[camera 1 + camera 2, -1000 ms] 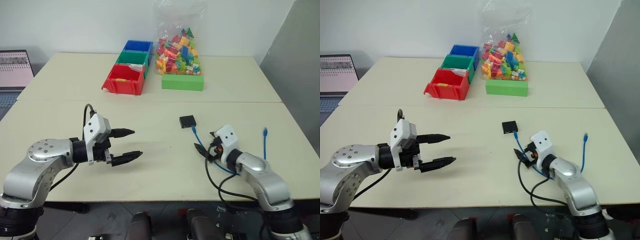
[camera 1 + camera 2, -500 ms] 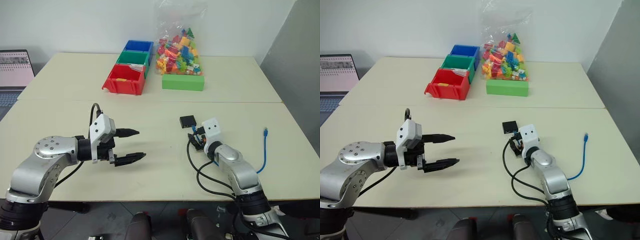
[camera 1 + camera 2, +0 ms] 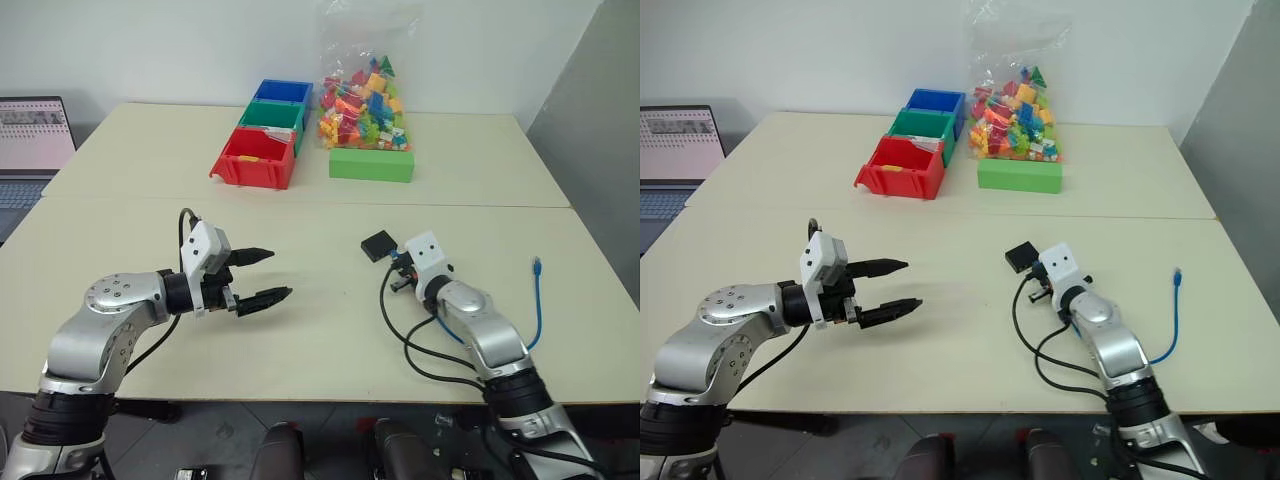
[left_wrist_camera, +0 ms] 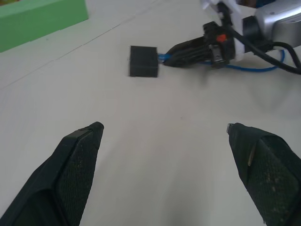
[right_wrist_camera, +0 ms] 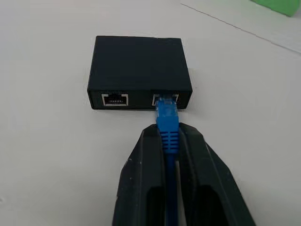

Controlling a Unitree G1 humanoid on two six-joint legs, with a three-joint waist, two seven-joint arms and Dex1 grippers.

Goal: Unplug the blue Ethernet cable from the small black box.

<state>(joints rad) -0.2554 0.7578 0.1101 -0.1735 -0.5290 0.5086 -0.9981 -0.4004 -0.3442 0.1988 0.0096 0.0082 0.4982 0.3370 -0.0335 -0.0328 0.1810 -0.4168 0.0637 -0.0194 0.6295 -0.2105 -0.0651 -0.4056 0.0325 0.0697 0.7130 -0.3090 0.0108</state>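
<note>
We're clamping the right gripper (image 5: 169,141) on the blue Ethernet cable (image 5: 167,123) just behind its plug, still seated in the small black box (image 5: 138,70) directly ahead of the fingertips, so the pull-out remains, while the left gripper (image 3: 262,276) is hanging spread wide, holding nothing.

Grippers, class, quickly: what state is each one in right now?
Left gripper: open, holding nothing.
Right gripper: shut on the blue Ethernet cable, just behind its plug in the small black box.
</note>
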